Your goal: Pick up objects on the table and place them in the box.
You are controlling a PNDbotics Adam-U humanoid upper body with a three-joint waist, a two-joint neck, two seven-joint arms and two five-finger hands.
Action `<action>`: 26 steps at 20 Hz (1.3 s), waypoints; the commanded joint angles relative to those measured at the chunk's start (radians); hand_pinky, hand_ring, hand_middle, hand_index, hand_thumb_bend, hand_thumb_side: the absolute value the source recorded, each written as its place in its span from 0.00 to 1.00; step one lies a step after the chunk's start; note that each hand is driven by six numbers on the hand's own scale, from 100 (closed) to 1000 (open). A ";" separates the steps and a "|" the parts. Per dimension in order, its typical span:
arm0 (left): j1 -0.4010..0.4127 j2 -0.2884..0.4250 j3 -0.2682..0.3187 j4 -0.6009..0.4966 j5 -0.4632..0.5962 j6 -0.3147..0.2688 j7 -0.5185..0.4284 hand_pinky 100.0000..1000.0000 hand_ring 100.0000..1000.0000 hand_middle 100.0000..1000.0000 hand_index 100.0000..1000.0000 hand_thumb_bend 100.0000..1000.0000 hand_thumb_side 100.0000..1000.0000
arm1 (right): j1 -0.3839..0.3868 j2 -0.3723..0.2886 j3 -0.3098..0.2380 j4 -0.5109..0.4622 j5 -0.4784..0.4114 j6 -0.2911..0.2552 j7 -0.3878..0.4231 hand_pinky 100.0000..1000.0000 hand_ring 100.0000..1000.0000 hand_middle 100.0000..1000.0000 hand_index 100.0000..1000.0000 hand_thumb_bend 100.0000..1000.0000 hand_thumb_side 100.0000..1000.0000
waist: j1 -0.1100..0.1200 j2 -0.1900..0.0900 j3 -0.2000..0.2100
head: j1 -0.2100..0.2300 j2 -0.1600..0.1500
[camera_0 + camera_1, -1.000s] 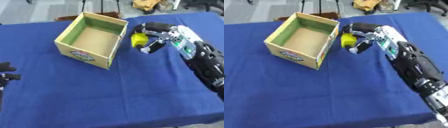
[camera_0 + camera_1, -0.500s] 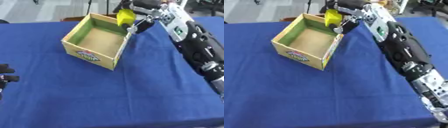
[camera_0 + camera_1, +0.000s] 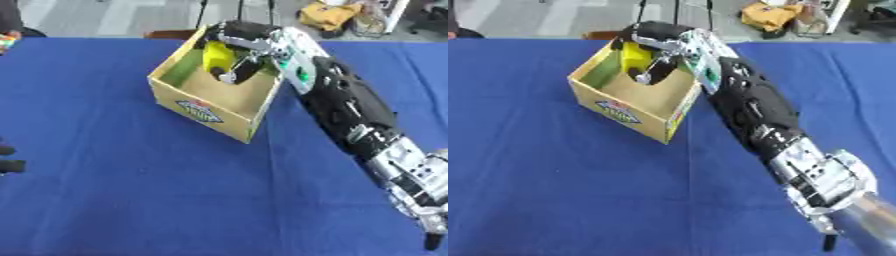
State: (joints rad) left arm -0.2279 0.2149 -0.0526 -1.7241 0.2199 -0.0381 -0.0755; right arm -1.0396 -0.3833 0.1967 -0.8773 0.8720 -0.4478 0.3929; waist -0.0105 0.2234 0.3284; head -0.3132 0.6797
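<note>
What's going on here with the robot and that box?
The robot's right hand is holding a yellow object over the open cardboard box on the blue table, fingers curled round it, not yet let go. Its left hand barely shows at the left edge.

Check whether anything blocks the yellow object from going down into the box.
Nothing visible does. The right hand holds the yellow object over the open box, already inside its rim, and the box floor beneath it looks bare.

Blue tablecloth [image 3: 131, 200]; grey floor [image 3: 114, 17] beyond it.
</note>
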 commanded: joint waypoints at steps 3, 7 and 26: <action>-0.014 0.006 -0.001 -0.021 0.004 -0.002 -0.004 0.70 0.46 0.54 0.71 0.60 0.92 | -0.033 -0.001 -0.039 0.069 0.097 0.009 -0.026 0.49 0.39 0.76 0.87 0.00 0.00 | 0.011 -0.010 0.003 | -0.019 -0.015; -0.014 0.006 -0.001 -0.021 0.005 -0.002 -0.005 0.70 0.46 0.54 0.71 0.60 0.92 | -0.031 -0.005 -0.043 0.087 0.170 -0.006 -0.070 0.73 0.70 0.86 0.92 0.00 0.25 | 0.014 -0.011 0.001 | -0.022 -0.020; 0.005 0.010 0.013 -0.015 0.000 -0.003 0.008 0.70 0.46 0.54 0.71 0.61 0.91 | 0.047 -0.128 -0.026 -0.262 -0.191 0.015 -0.256 0.80 0.73 0.82 0.91 0.24 0.47 | 0.014 -0.041 -0.096 | 0.041 0.002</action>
State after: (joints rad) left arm -0.2179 0.2120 -0.0508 -1.7263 0.2200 -0.0396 -0.0720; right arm -0.9751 -0.4669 0.1695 -1.0789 0.7559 -0.4484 0.1377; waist -0.0007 0.1999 0.2283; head -0.2805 0.6766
